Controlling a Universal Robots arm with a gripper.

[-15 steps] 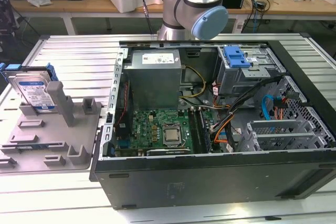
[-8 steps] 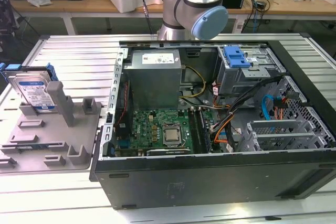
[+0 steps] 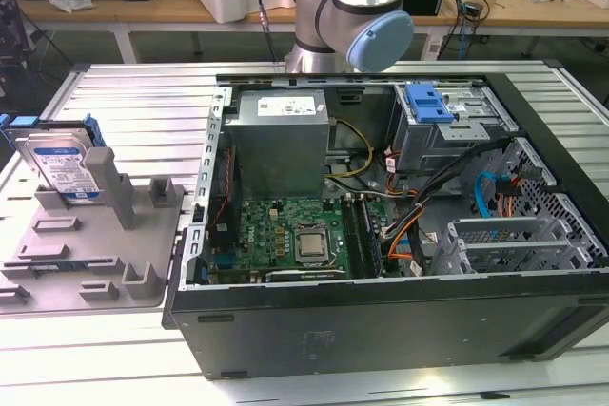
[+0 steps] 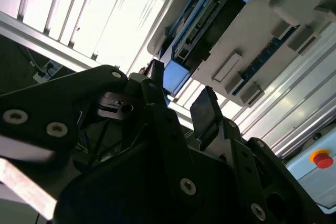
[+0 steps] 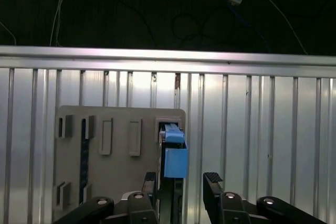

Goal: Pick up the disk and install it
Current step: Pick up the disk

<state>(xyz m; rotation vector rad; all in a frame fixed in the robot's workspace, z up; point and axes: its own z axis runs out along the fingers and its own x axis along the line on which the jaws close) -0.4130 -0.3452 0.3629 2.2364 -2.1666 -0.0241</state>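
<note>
The disk (image 3: 62, 164) is a silver hard drive with a white-and-blue label and a blue bracket. It stands on edge, leaning in a slot of the grey fixture plate (image 3: 95, 254) at the exterior view's left. In both wrist views I see the disk (image 5: 173, 153) (image 4: 210, 19) edge-on from above. My gripper (image 5: 181, 182) (image 4: 181, 98) is open, with its black fingers (image 5: 212, 182) well above the disk and apart from it, nothing between them. The arm (image 3: 352, 7) rises at the far side of the table.
An open computer case (image 3: 381, 330) fills the exterior view's middle and right. Inside are a grey power supply box (image 3: 281, 140), a motherboard (image 3: 295, 240), loose cables and a grey drive cage with a blue latch (image 3: 433, 106). A red stop button (image 4: 321, 158) sits off the ribbed table (image 5: 262, 129).
</note>
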